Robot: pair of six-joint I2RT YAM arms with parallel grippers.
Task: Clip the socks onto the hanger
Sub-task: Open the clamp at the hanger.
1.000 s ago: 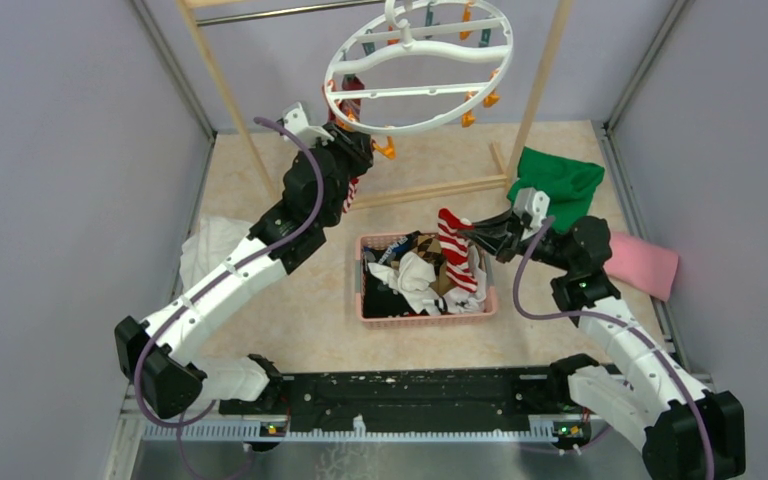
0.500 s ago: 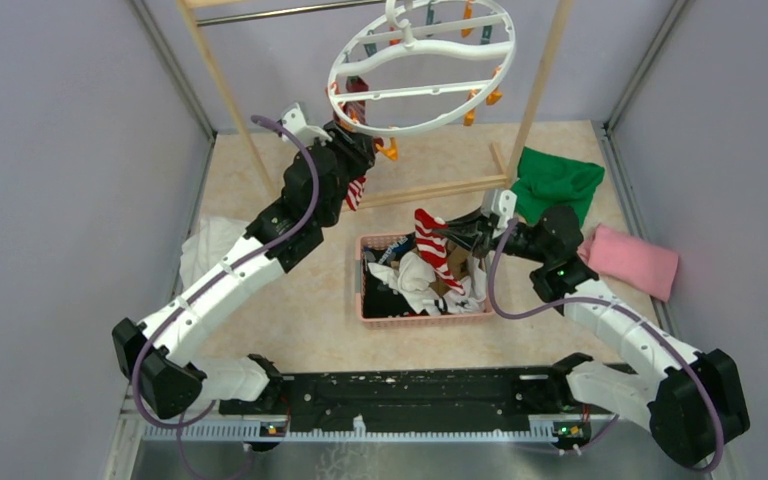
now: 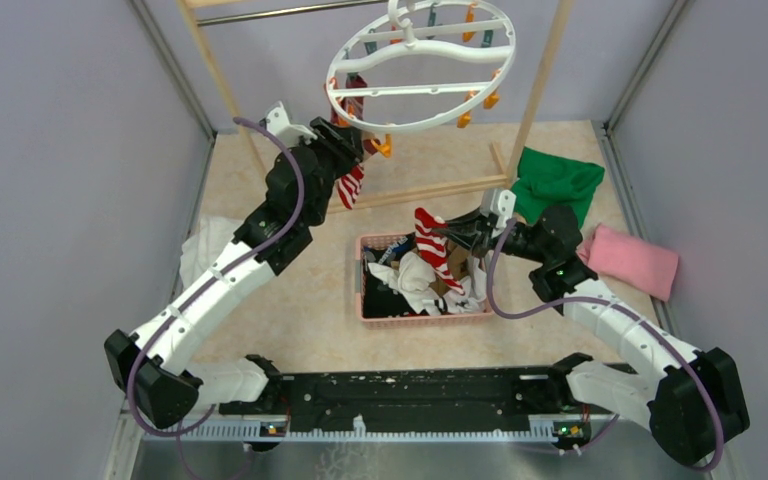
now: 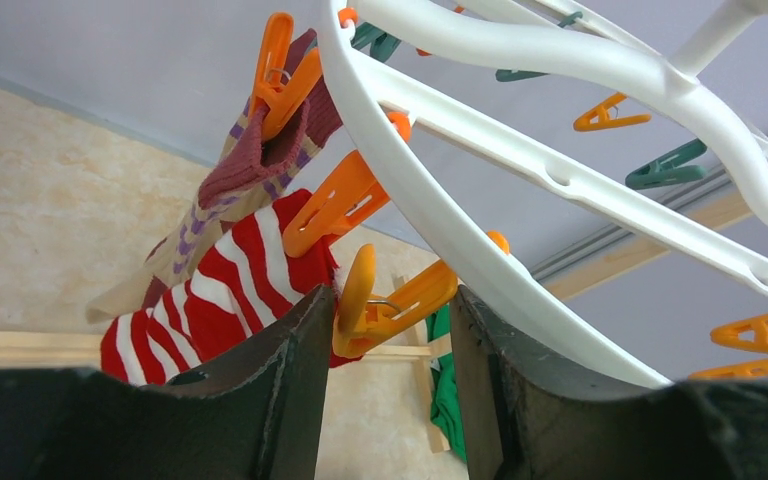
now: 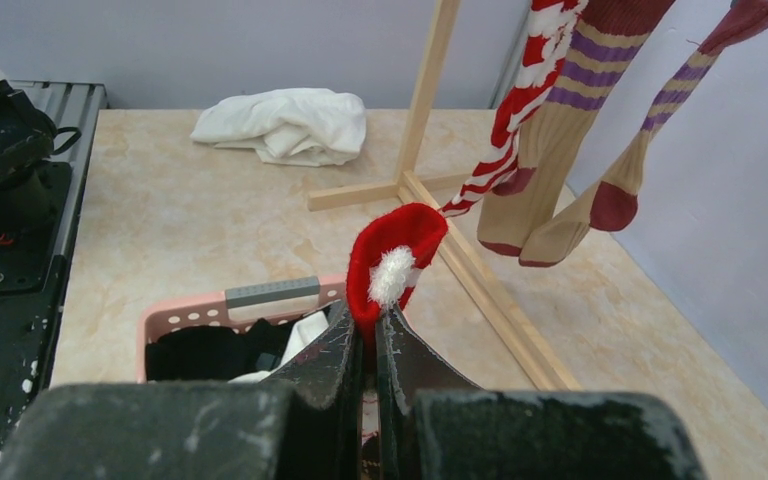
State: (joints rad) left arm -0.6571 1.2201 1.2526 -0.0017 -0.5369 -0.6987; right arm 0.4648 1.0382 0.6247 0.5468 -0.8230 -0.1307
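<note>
The white ring hanger (image 3: 415, 90) hangs at the back, its rim (image 4: 520, 150) filling the left wrist view. A red-and-white striped sock (image 4: 210, 290) and a tan and maroon striped sock (image 4: 260, 150) hang clipped from orange pegs. My left gripper (image 4: 390, 305) is open, with the handles of another orange peg (image 4: 400, 295) between its spread fingers. My right gripper (image 5: 370, 315) is shut on a second red-and-white striped sock (image 5: 395, 240), held above the pink basket (image 3: 425, 318). More socks lie in the basket.
The wooden rack frame (image 3: 540, 80) holds the hanger, and its base bar (image 5: 490, 290) runs across the floor behind the basket. A green cloth (image 3: 558, 180) and a pink cloth (image 3: 630, 262) lie at the right. A white cloth (image 3: 210, 245) lies at the left.
The left gripper's fingers have spread apart at the peg, and that arm shifted slightly left. The right arm carried its sock leftward over the basket, then held still.
</note>
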